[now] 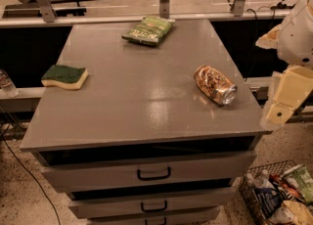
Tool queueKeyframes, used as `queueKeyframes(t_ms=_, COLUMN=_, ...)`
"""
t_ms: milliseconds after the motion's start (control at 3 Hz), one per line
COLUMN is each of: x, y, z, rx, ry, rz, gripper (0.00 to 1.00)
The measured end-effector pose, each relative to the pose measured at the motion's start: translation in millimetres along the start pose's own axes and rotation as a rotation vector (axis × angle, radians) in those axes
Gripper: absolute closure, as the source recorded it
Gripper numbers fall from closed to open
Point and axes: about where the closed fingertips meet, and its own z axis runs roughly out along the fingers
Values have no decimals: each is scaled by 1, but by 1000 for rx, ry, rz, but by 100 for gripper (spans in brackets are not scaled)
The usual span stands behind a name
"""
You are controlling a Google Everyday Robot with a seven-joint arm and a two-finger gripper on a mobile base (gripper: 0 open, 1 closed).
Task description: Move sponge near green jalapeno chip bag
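Sponge [64, 76]: lies flat, green side up, by the table edge farthest from the gripper [286, 99], with the whole width of the top between them.

Table [146, 116]: grey top over a stack of drawers [98, 175] with dark handles. It fills the middle of the view, and the gripper hangs just off its near corner on the can's side, clear of the surface.

Arm [298, 28]: a white housing directly above the gripper, at the frame edge.

Gripper: a cream-coloured piece tilted downward beside the table, touching nothing. It is fully open.

Basket [247, 197]: wire, on the floor below the gripper, holding packets.

Bag [148, 30]: green, flat, at the far edge of the top. It is well apart from the gripper, though nearer to it than the sponge, and well apart from the sponge too.

Can [215, 85]: crushed, orange-gold, on its side. It is the object nearest the gripper and lies between gripper and sponge.

Bottle [6, 83]: only partly in view, off the table beyond the sponge, farthest of all from the gripper.
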Motion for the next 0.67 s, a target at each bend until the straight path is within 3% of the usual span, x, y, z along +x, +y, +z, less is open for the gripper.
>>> queueKeyframes(t_ms=333, x=-54, y=3, z=44, rx=-56, ry=-109, rz=-22, gripper=0)
queueKeyframes(t_ms=667, x=-126, y=-2, z=80, rx=-90, ry=-233, rz=-46, gripper=0)
